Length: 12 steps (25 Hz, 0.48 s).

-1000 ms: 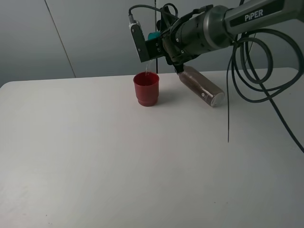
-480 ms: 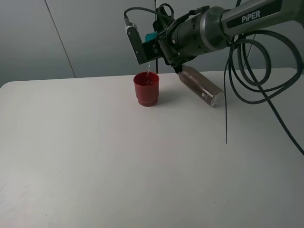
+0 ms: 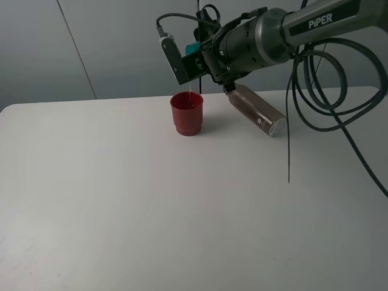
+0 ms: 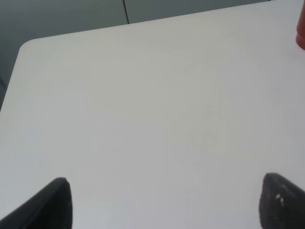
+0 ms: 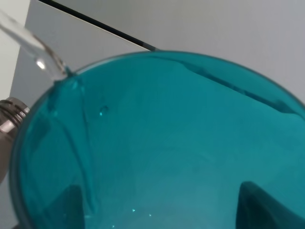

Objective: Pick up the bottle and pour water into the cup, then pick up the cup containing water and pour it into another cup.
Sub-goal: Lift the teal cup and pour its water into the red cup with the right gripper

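My right gripper [image 3: 191,56] is shut on the teal cup [image 3: 194,46], held tipped over above the red cup [image 3: 187,113] at the back of the table. A thin stream of water [image 3: 190,92] falls from the teal rim into the red cup. In the right wrist view the teal cup [image 5: 162,143] fills the frame, water [image 5: 33,47] runs off its lip, and the dark fingers [image 5: 267,205] show through its wall. The grey-brown bottle [image 3: 256,111] rests slanted on the table right of the red cup, its base toward the camera. My left gripper [image 4: 164,205] is open over bare table.
Black cables [image 3: 303,109] hang in loops from the right arm [image 3: 273,36] over the table's right side. The white table [image 3: 151,212] meets a grey wall behind. A sliver of the red cup [image 4: 301,28] shows in the left wrist view.
The right wrist has rolled a little further, tipping the teal cup more and shifting it slightly left. The falling stream looks thinner now. Bottle and red cup have not moved.
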Available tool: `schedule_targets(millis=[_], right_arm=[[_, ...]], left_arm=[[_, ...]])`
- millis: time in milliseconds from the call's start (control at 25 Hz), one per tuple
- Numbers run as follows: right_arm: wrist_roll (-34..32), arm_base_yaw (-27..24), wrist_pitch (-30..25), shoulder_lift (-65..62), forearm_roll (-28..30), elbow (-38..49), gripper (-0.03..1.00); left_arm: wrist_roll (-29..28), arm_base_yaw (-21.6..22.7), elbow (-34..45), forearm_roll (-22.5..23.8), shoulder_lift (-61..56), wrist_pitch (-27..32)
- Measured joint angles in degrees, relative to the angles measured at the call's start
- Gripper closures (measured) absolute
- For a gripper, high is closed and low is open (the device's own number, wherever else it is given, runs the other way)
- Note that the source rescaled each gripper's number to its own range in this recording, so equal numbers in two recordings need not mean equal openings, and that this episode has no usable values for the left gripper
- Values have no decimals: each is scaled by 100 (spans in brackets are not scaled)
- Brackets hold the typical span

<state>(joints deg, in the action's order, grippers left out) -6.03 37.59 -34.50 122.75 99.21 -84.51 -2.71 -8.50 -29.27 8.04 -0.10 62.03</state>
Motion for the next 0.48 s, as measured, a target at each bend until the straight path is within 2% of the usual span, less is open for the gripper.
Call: schedule_targets(millis=[480], right_arm=[[-95,0,0,0,0,0,82]], left_arm=[[0,0,0,0,0,0]])
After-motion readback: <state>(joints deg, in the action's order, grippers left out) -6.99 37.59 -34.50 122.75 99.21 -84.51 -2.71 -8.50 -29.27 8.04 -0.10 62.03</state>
